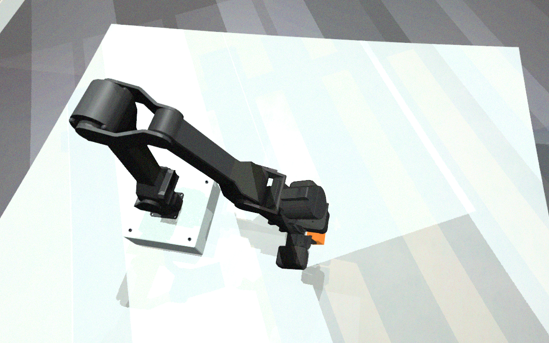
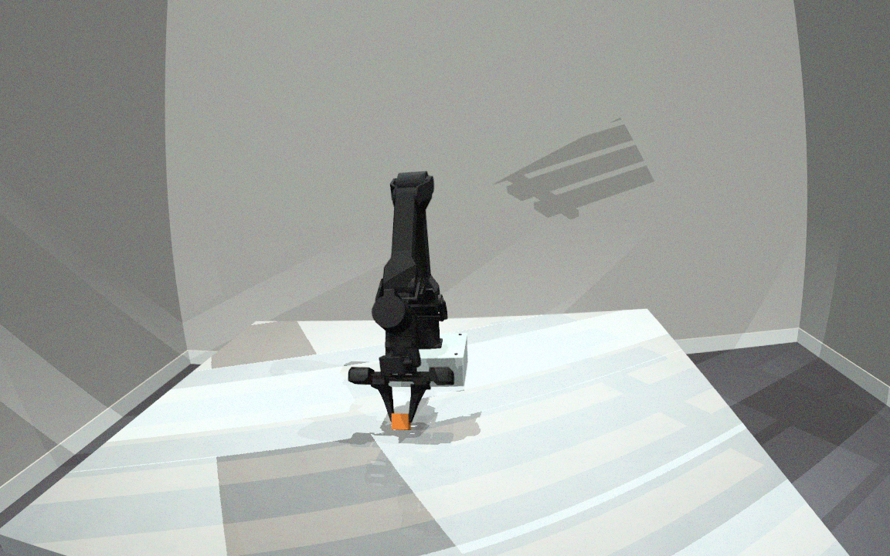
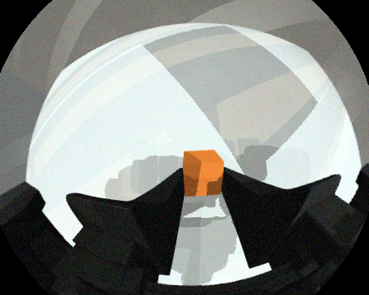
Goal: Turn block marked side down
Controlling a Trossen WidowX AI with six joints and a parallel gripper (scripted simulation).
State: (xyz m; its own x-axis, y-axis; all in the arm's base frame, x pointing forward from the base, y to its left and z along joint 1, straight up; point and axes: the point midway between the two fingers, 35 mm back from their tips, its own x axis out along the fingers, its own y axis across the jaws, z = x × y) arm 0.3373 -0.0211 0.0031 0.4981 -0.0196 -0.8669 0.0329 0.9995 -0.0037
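Note:
A small orange block [image 1: 316, 238] [image 2: 400, 422] [image 3: 203, 172] sits between my two black fingertips. My gripper [image 2: 401, 418] [image 3: 201, 172] [image 1: 313, 239] is shut on the block, with the fingers pointing down and tilted forward. The block is at or just above the table top [image 2: 572, 428]; I cannot tell whether it touches. In the top view the wrist covers most of the block and only an orange corner shows. I cannot make out a mark on any visible face.
The arm's white base plate [image 1: 201, 232] [image 2: 458, 363] stands on the table behind the gripper. The table's edges run at the left, the right and the front, with dark floor [image 2: 814, 415] beyond them.

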